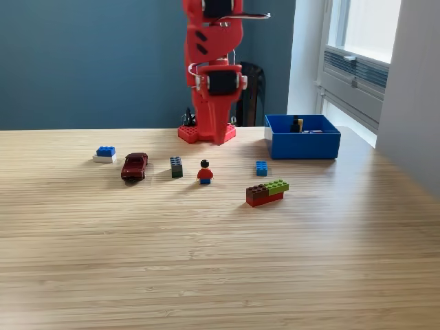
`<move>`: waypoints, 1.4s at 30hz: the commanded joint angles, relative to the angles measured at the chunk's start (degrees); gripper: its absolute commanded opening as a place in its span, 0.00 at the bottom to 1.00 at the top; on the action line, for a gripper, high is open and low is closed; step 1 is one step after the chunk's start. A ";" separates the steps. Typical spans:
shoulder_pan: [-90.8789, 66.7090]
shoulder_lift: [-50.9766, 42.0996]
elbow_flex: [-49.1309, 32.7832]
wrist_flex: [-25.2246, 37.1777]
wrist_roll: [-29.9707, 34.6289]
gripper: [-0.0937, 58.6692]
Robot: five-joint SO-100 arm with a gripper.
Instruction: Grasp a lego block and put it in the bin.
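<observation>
Several lego pieces lie across the wooden table: a blue block on a white one (104,154), a dark upright block (177,167), a small blue block (261,168), and a red, brown and green stack (267,193). The blue bin (304,146) stands at the back on the exterior view's right, with a dark piece (296,125) inside it. My red arm is folded at the back centre. Its gripper (220,137) points straight down in front of its base, close to the blocks. The jaws look pressed together with nothing between them.
A dark red toy car (135,166) and a small figure with a red shirt (205,172) stand among the blocks. The arm's red base (196,132) sits at the table's far edge. A window and white wall run along the exterior view's right.
</observation>
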State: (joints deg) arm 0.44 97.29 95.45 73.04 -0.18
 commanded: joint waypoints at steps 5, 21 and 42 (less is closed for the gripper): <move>16.79 4.66 -0.62 1.23 -4.39 0.01; 41.13 4.75 -0.53 2.37 -11.07 0.01; 49.83 4.75 7.82 7.21 -20.83 0.22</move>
State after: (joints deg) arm 48.69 97.29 104.24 79.89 -18.28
